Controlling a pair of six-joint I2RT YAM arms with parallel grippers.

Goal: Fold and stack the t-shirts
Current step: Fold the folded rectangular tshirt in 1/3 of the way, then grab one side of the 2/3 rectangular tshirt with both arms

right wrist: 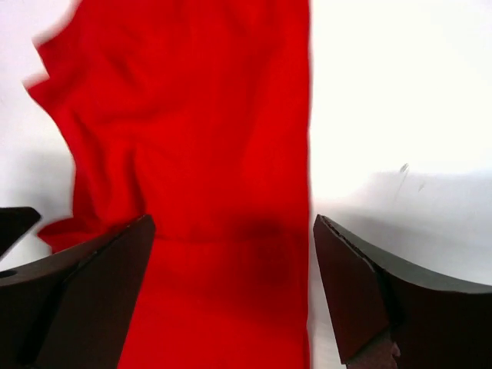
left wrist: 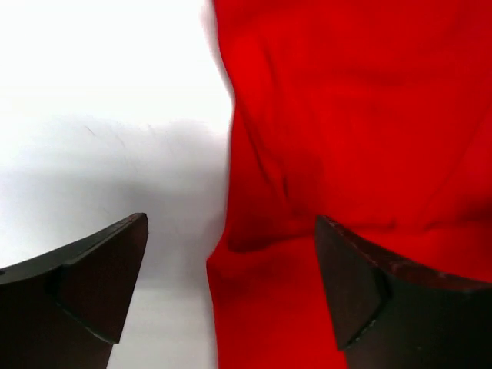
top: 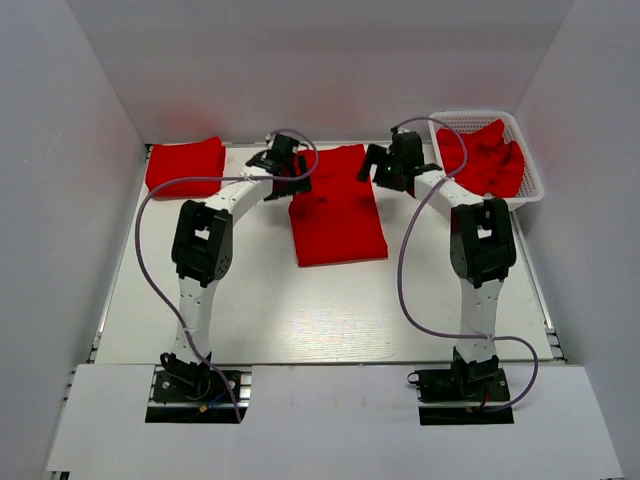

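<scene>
Middle shirt (top: 337, 210): soft red fabric, wrinkled long rectangle, flat at table (top: 270, 300) centre.
Left shirt (top: 185, 165): folded pad, far-left corner.
Basket shirts (top: 488, 158): crumpled in white lattice basket (top: 533, 180).
Left gripper (left wrist: 231, 238): fingers spread, astride middle shirt's left edge.
Right gripper (right wrist: 231, 231): fingers spread, over its right edge.
</scene>
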